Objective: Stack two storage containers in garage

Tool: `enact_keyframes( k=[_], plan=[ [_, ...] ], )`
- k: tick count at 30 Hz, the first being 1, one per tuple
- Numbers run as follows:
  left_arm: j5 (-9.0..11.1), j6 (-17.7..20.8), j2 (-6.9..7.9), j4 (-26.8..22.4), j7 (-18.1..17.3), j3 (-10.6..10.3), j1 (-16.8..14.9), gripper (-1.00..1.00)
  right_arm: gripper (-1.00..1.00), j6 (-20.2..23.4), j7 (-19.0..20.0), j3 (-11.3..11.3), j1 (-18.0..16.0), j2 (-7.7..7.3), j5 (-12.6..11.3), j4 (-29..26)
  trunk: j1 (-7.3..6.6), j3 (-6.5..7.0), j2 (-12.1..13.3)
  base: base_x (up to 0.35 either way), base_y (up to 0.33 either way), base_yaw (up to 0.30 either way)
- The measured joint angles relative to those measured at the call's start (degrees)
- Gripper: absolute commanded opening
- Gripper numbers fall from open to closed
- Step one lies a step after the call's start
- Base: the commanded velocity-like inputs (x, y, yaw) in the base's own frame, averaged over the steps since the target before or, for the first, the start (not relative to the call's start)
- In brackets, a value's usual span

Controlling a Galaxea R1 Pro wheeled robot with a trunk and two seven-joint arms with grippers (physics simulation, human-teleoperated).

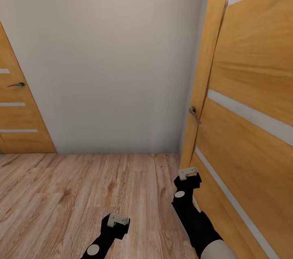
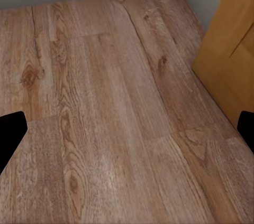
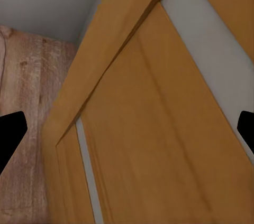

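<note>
The robot stood in a corner of a room with a light wood-plank floor (image 1: 81, 189), facing a plain white wall (image 1: 110, 55). A wooden panel door (image 1: 252, 128) with pale horizontal stripes filled the right side of the head view, its metal lever handle (image 1: 194, 114) at the door's left edge. A second, similar door (image 1: 18, 112) with a dark handle (image 1: 16, 85) stood along the wall at the far left.

The left gripper (image 1: 117, 220) hung over the bare planks near the bottom of the head view. In its wrist view the two dark fingertips (image 2: 10, 134) sat at opposite edges of the picture with only floor boards between them, so the jaws were spread wide and held nothing.

The right gripper (image 1: 188, 174) hovered just beside the lower edge of the striped door (whether it touched the wood could not be told). Its wrist view showed its fingertips (image 3: 10, 134) likewise far apart, with the door panel and two pale stripes between them, nothing pinched.

Neither storage container was to be seen here, so their place and heading could not be told.
</note>
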Motion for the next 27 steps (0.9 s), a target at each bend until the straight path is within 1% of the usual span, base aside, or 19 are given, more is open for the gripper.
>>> enact_keyframes(
  k=[6, 13, 22, 27],
  plan=[
    [0.0, 0.1, -0.02, 0.0, -1.0, -0.1, 0.0, 1.0, 1.0, 0.0, 0.1, 0.0, 0.0, -0.03, -0.1, 0.0, 0.0, 0.0, 0.0, -0.172, 0.109, 0.0],
    [0.0, 0.1, 0.0, 0.0, -1.9, -0.1, 0.0, 1.0, 1.0, 0.0, 0.1, 0.0, 0.0, 0.0, -0.1, 0.1, 0.0, 0.0, 0.0, -0.05, 0.033, 0.0],
    [0.1, 0.2, -0.1, 0.0, -1.9, -0.1, 0.0, 1.0, 1.0, -0.1, 0.1, 0.0, 0.0, 0.01, -0.1, 0.1, -0.01, 0.0, 0.0, 0.115, -0.093, 0.0],
    [0.2, 0.1, -0.09, 0.0, -2.0, 0.0, 0.0, 1.0, 1.0, -0.1, 0.1, -0.1, 0.0, 0.0, -0.1, 0.1, 0.0, 0.0, 0.0, 0.043, -0.038, 0.0]
  ],
)
